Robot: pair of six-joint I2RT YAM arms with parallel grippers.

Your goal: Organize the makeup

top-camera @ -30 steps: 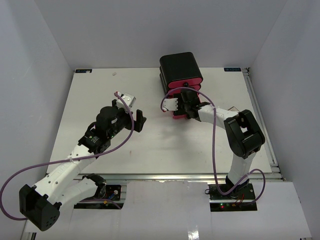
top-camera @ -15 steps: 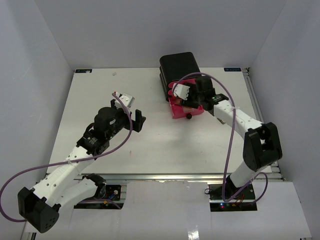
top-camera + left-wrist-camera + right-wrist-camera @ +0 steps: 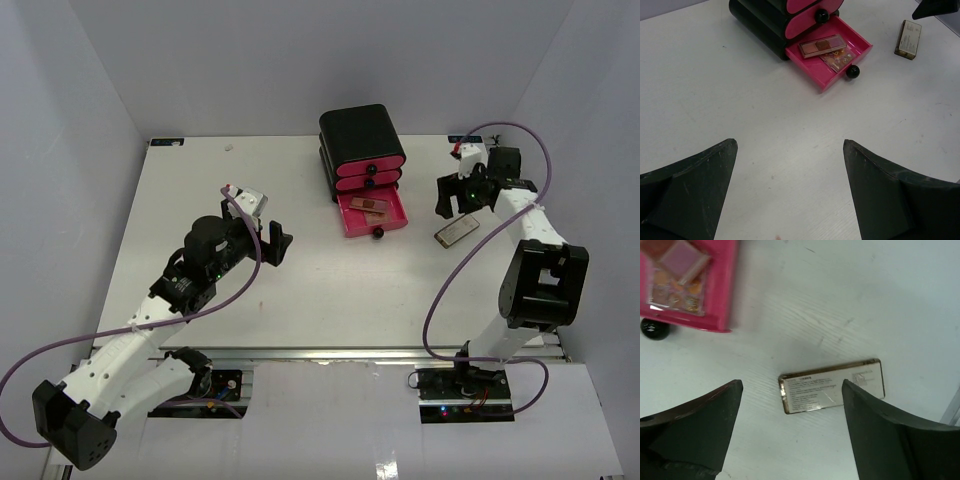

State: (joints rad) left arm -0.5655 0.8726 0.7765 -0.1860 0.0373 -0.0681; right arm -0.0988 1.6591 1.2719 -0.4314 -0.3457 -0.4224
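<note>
Pink bottom drawer [image 3: 815, 82] of the black box [image 3: 360, 135] stands pulled out with two flat palettes [image 3: 822, 45] inside, off to the left of the right gripper [image 3: 458, 198]. That gripper hangs unclenched and holds nothing, with a gold-edged compact [image 3: 832, 385] lying label-up on the table [image 3: 300, 290] just beneath its fingers. Left gripper [image 3: 790, 150] is spread wide, empty, above the table.

Box [image 3: 360, 130] black; open drawer [image 3: 858, 46] pink, knob [image 3: 853, 72] black. Compact [image 3: 832, 385] gold-rimmed, white printed label. Table [image 3: 300, 280] white.
</note>
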